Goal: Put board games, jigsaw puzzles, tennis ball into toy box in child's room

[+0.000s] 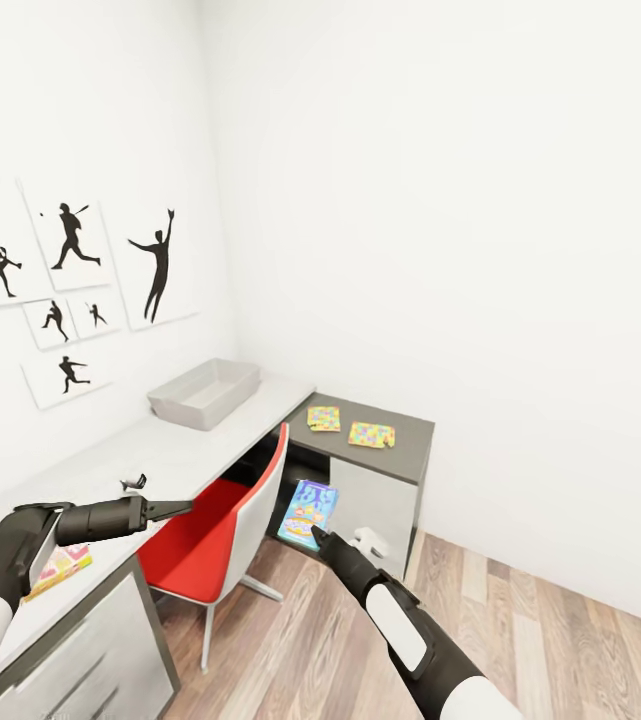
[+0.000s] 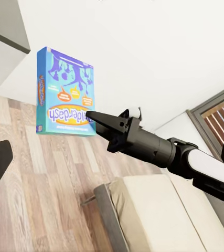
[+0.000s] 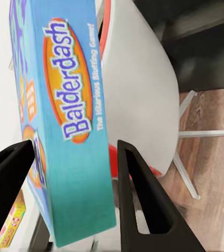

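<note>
Right hand [image 3: 72,184] pinching blue board game [image 1: 308,513], left hand [image 1: 175,508] wide open, toy box [image 1: 205,392] – contents unseen

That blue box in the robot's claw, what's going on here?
The robot's right gripper is clamped on a blue Balderdash board game, carried upright above the wood floor near a red chair. On the L-shaped desk ahead sit the grey toy box and two colourful jigsaw puzzles, not yet in it. The left gripper hovers over the desk holding nothing, with another bright game box lying beneath that arm.
</note>
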Robot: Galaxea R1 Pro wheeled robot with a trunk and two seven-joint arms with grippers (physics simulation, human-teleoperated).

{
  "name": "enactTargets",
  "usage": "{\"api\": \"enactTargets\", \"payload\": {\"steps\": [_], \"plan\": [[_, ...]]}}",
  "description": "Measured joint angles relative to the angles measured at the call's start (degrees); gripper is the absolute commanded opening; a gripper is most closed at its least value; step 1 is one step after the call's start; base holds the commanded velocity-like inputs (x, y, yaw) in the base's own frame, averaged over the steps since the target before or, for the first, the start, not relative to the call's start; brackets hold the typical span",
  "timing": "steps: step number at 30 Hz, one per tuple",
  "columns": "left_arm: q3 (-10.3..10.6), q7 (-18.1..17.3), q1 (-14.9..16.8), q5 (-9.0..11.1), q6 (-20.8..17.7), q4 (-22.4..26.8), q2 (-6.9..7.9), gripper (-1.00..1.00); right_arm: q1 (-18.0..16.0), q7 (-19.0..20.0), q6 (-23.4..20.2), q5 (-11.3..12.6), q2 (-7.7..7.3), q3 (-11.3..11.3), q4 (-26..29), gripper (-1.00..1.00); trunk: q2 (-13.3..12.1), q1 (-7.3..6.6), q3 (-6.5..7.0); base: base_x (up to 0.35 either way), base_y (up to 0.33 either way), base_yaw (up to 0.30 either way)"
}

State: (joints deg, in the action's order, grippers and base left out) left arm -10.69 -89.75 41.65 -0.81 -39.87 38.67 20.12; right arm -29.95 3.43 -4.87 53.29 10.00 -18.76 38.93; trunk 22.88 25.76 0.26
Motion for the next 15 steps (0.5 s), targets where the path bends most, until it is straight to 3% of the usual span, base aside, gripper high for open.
{"api": "enactTargets", "payload": {"steps": [4,15], "plan": [[-0.12,0.0,0.0,0.02,-0.03,0.0,0.11,1.0,0.0,0.09,0.0,0.0,0.0,-0.01,0.01,-1.0,0.0,0.0,0.0,0.016,-0.005,0.14],[-0.18,0.0,0.0,0.03,-0.11,0.0,0.2,1.0,0.0,0.16,-0.01,0.01,0.0,-0.04,0.01,-1.0,-0.01,0.0,0.0,0.002,-0.001,0.014]]}}
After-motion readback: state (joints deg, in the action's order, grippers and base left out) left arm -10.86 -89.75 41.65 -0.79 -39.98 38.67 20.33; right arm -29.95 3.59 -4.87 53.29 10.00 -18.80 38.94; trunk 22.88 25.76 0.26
